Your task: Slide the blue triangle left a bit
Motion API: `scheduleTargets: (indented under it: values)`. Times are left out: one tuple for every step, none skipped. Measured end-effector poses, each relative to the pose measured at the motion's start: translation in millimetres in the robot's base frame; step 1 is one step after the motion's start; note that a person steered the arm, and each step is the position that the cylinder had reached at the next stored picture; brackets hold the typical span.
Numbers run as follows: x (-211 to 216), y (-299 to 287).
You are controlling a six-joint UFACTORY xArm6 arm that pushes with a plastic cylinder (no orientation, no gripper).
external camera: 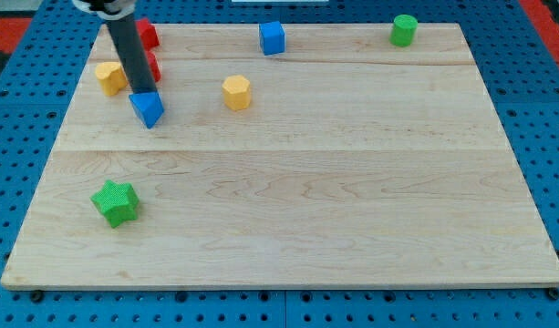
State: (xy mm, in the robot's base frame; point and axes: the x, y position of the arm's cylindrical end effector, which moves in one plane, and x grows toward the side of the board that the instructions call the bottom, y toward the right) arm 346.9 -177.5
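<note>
The blue triangle (148, 108) lies at the upper left of the wooden board (288, 182). My tip (143, 92) comes down from the view's top left and rests at the triangle's top edge, touching it or very near it. The rod hides part of a red block (152, 66) just above the triangle.
A second red block (148, 34) sits near the top left corner. A yellow block (109, 77) is left of the rod. A yellow hexagon (236, 92) is right of the triangle. A blue cube (272, 37), a green cylinder (404, 29), a green star (114, 202).
</note>
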Motion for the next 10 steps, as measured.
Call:
scheduleTargets:
  values:
    - [0, 13]
    - [8, 49]
    - [29, 72]
    - [32, 47]
    - [26, 10]
    - [12, 8]
    - [10, 5]
    - [6, 0]
    - [-5, -10]
    - [-9, -41]
